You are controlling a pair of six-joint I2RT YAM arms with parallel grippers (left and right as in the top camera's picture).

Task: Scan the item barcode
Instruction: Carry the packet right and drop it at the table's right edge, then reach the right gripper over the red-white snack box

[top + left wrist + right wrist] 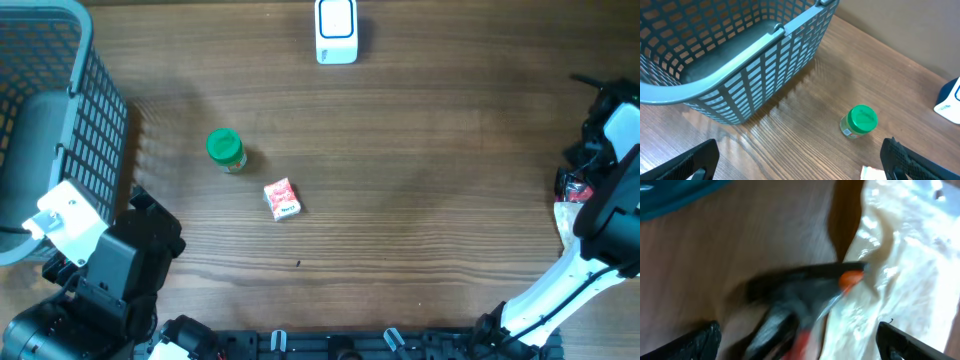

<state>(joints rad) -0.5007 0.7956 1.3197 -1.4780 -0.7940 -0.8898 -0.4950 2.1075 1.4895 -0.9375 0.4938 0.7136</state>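
Note:
A green-lidded jar (225, 150) stands on the wooden table, also seen ahead of my left gripper (800, 167) as the jar (860, 121). A red-and-white packet (282, 198) lies just right of the jar. The white scanner (336, 30) stands at the table's far edge. My left gripper is open and holds nothing, high at the near left beside the basket. My right gripper (802, 342) is open at the table's far right. A blurred black-and-red item (805, 295) lies between its spread fingers, against a clear plastic bag (905, 270). No barcode is readable.
A grey mesh basket (95, 110) fills the far left corner, and its wall (765, 70) is close to my left gripper. The plastic bag (565, 222) lies under the right arm at the right edge. Bare wood (430, 180) lies between the packet and the right arm.

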